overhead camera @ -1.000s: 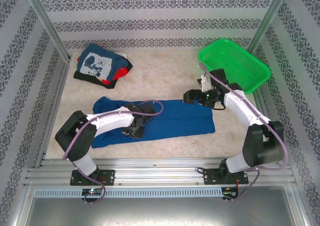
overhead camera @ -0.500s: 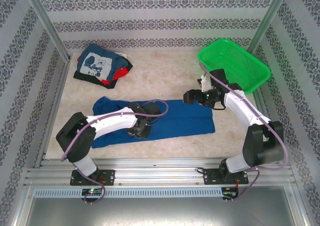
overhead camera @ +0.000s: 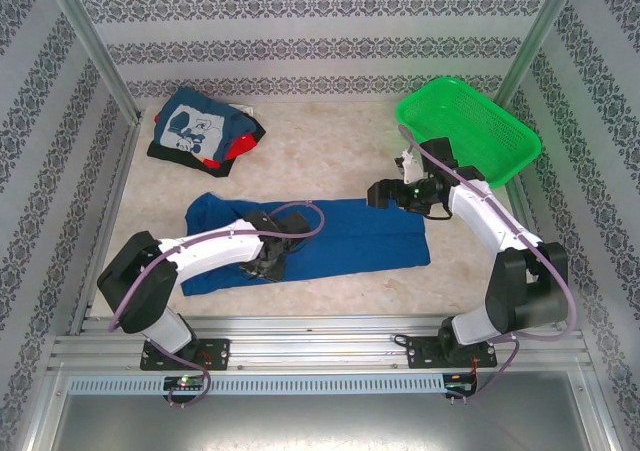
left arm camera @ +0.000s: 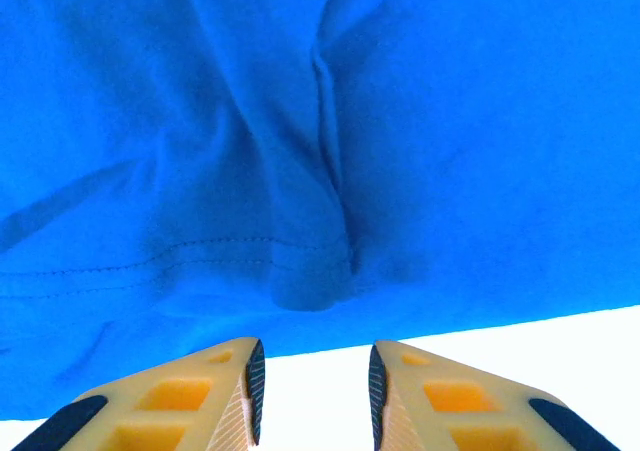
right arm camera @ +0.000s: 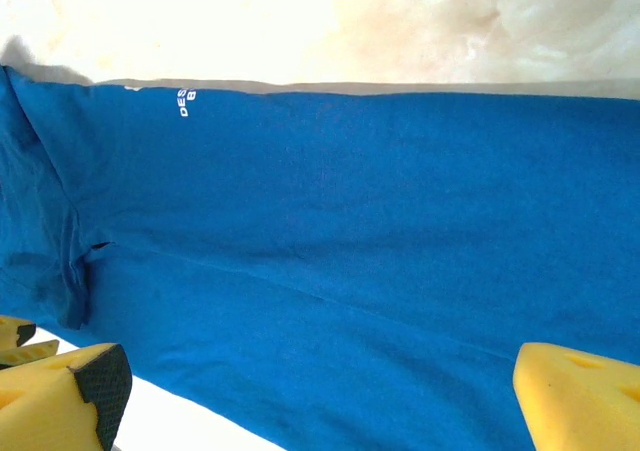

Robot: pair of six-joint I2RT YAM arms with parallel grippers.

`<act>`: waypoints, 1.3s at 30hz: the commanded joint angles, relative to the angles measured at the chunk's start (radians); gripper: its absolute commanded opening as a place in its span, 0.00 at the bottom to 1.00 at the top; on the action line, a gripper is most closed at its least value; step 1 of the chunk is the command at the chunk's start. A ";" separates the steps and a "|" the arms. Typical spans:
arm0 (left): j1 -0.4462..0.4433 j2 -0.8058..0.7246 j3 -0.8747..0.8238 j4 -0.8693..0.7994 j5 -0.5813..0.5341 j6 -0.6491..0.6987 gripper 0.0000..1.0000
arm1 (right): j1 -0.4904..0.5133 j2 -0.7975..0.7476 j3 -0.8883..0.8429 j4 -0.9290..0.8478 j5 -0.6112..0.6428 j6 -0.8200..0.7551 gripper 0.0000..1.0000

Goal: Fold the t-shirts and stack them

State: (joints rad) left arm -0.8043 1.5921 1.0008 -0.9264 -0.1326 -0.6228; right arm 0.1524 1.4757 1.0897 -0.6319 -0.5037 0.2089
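**A:** Where do we stand with the royal-blue t-shirt (overhead camera: pixel 340 239)?

**B:** It lies on the table (overhead camera: pixel 330 151) as a long folded band. Our left gripper (left arm camera: pixel 314 376) is at the shirt's near edge. Its jaws are a little apart, with bare table between them and no cloth. Our right gripper (overhead camera: pixel 377 193) hovers above the shirt's far edge, toward the right end, with jaws wide and empty.

**A:** So we judge the step is a new grasp for the cross fold?

**B:** We think so. To do it well, we should take the stitched hem (left arm camera: pixel 150 263) with all layers together, not only the top one. The pucker (left arm camera: pixel 335 201) on the hem can slip out, so we pinch beside it. Then both arms should lift low and together, so that the band does not twist and the edges meet.

**A:** And the folded pile (overhead camera: pixel 203 133)?

**B:** It is just beyond the shirt's far left corner, with a navy graphic on top. The green basket (overhead camera: pixel 470 126) is beyond the shirt's right end.

**A:** What can we not see?

**B:** From above, our left arm (overhead camera: pixel 215 243) covers the shirt's left-middle part. We cannot count the layers, and we cannot find the sleeves. Of the print we see only small white lettering (right arm camera: pixel 185 99) at the shirt's far edge. The frame edge cuts off part of the right gripper's tips.
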 commanded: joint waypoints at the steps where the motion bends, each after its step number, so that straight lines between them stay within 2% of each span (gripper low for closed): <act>1: 0.017 0.023 -0.008 0.047 -0.018 -0.011 0.34 | -0.006 -0.029 -0.009 -0.006 -0.022 -0.015 0.98; 11: 0.031 0.075 -0.026 0.096 -0.022 0.009 0.33 | -0.007 -0.055 -0.021 -0.012 -0.027 -0.015 0.98; 18: 0.039 0.088 -0.037 0.102 -0.032 0.009 0.28 | -0.007 -0.062 -0.027 -0.013 -0.024 -0.013 0.98; 29: 0.039 0.107 -0.020 0.104 -0.039 0.033 0.10 | -0.006 -0.055 -0.023 0.000 -0.030 -0.001 0.98; 33: 0.039 0.105 -0.013 0.102 -0.037 0.041 0.01 | -0.005 -0.053 -0.021 0.002 -0.030 0.003 0.98; 39: 0.038 0.077 0.029 0.081 -0.023 0.054 0.00 | -0.004 -0.051 -0.017 0.001 -0.028 0.001 0.98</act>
State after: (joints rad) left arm -0.7765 1.6890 1.0000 -0.8261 -0.1467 -0.5903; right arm 0.1524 1.4357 1.0760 -0.6350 -0.5144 0.2092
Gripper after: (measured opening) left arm 0.051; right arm 0.982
